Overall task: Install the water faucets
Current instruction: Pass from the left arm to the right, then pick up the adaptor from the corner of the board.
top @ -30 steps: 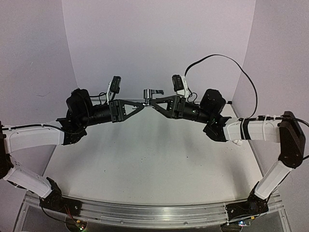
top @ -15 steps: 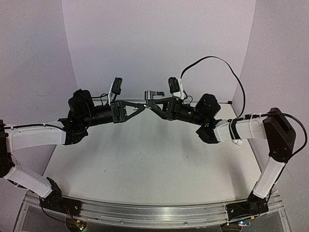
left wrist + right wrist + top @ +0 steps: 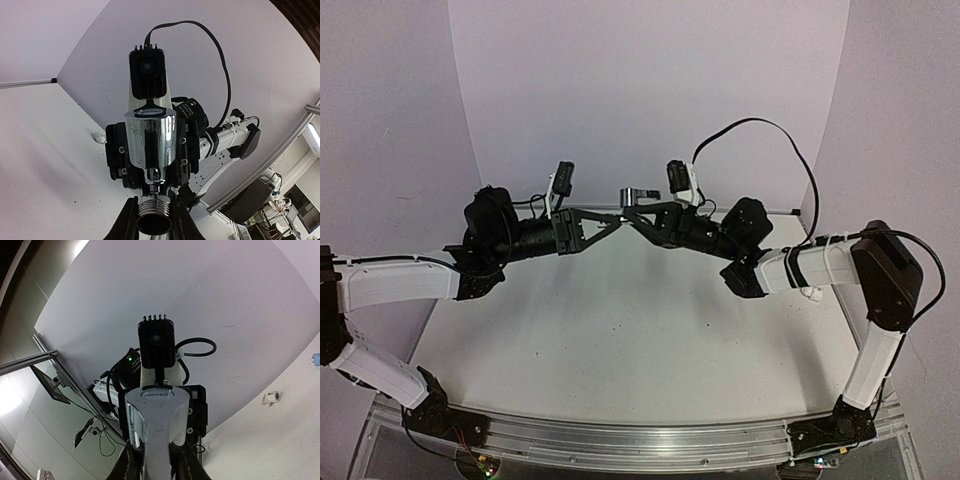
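White table [image 3: 650, 345], matte, dotted with a few dark specks near its middle. Aluminium rail [image 3: 640, 441] runs along the near edge. One small white pipe fitting [image 3: 270, 398] lies on the surface close to the left side wall. A small blue object [image 3: 316, 359] lies apart from it, cut off by the frame edge.
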